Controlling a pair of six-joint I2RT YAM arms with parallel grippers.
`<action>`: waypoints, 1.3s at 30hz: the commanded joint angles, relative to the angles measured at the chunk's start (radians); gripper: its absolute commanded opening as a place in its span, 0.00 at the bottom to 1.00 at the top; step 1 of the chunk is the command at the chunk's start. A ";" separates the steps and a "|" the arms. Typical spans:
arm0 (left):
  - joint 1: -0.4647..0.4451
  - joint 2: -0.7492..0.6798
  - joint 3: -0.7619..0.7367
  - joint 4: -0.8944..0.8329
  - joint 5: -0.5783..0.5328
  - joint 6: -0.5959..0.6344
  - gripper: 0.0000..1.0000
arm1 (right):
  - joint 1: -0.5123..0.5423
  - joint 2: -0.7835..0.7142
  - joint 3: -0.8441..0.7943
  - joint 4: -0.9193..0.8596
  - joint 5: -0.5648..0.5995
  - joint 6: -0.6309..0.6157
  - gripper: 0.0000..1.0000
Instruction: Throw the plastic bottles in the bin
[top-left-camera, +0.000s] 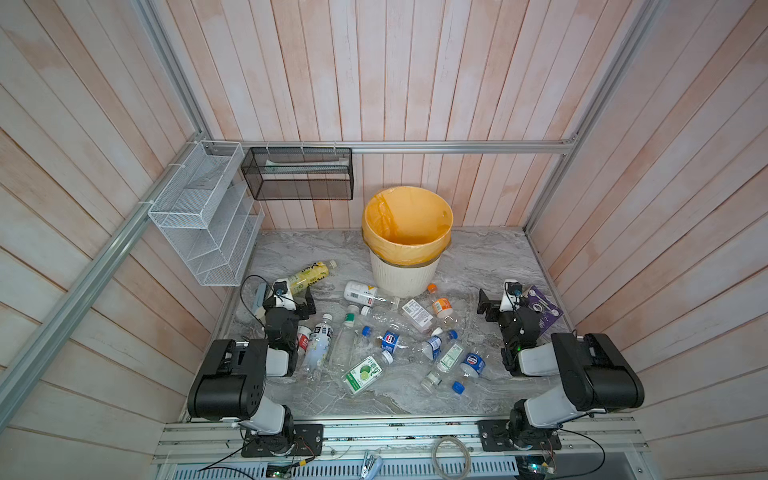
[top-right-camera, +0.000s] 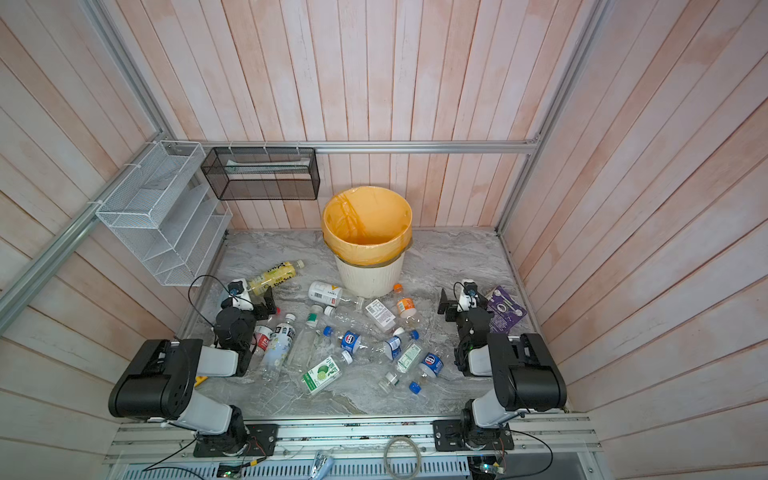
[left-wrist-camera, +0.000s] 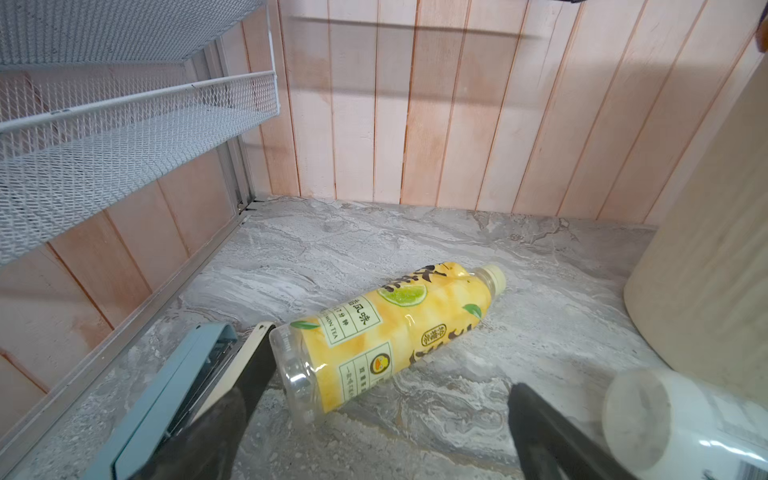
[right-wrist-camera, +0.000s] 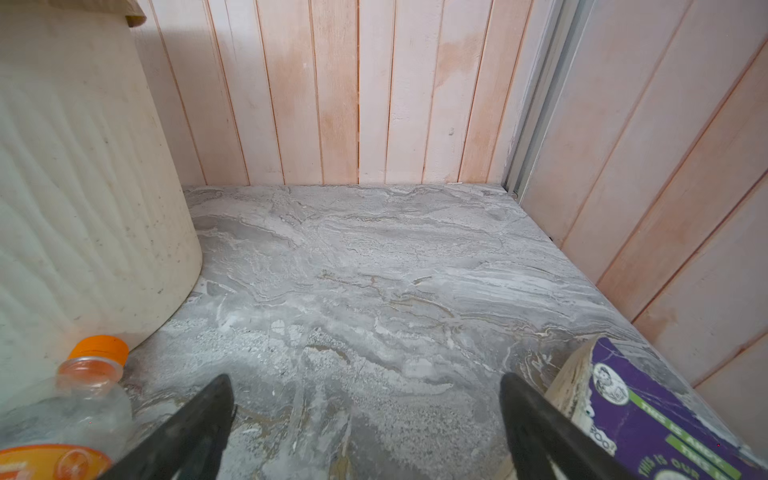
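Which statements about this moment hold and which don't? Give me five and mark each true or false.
1. No bottle shows inside the bin. True.
2. The left pincer is shut on the lemon-tea bottle. False: it is open and holds nothing.
3. The purple book lies beside the right pincer. True.
4. The lemon-tea bottle stands upright. False: it lies on its side on the table.
5. The right pincer is open and empty. True.
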 joint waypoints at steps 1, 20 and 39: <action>-0.002 0.011 0.015 -0.003 -0.014 0.008 1.00 | -0.003 -0.004 0.011 0.014 -0.011 -0.003 1.00; 0.001 0.009 0.018 -0.007 -0.005 0.007 1.00 | -0.011 -0.002 0.013 0.009 -0.029 0.003 0.99; 0.008 -0.100 0.198 -0.420 0.047 -0.003 1.00 | -0.012 -0.121 0.220 -0.481 -0.010 0.071 0.90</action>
